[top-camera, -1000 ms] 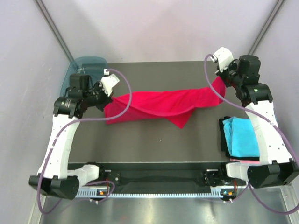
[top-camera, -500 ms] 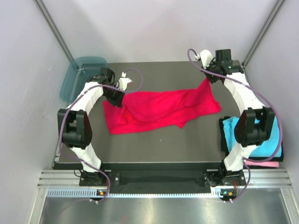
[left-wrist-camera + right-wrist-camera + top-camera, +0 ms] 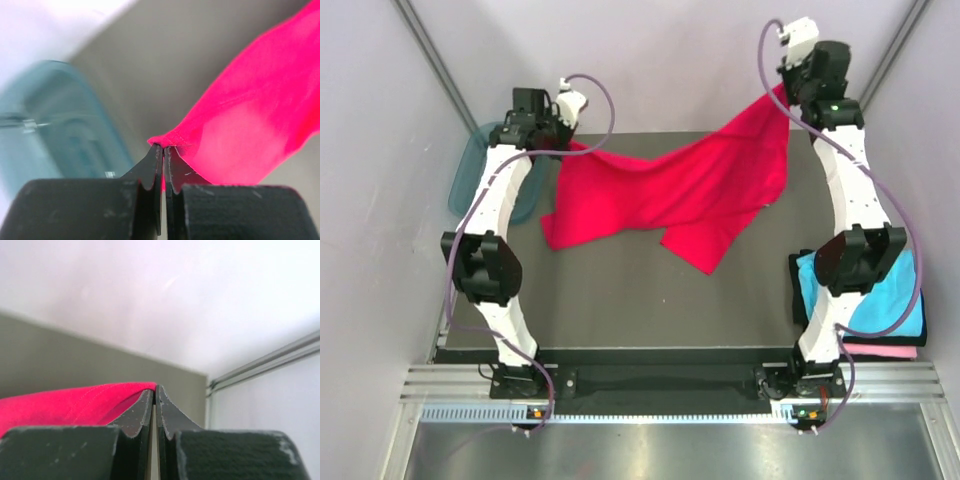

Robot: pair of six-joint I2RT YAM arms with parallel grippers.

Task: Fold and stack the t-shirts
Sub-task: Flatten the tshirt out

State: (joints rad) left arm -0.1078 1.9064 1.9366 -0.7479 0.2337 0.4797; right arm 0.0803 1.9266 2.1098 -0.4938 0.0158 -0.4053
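The red t-shirt hangs spread between both grippers, lifted at the far side of the table, its lower edge trailing on the dark surface. My left gripper is shut on its left corner, seen pinched between the jaws in the left wrist view. My right gripper is shut on its right corner, held higher; the right wrist view shows the red cloth pinched at the jaw tips. A folded cyan t-shirt lies at the right front on a pink one.
A teal translucent tub stands at the far left, also in the left wrist view. White walls enclose the table on three sides. A dark cloth edge lies under the cyan shirt.
Both grippers have moved toward the back wall, carrying the red shirt so it hangs spread; the right corner went highest.
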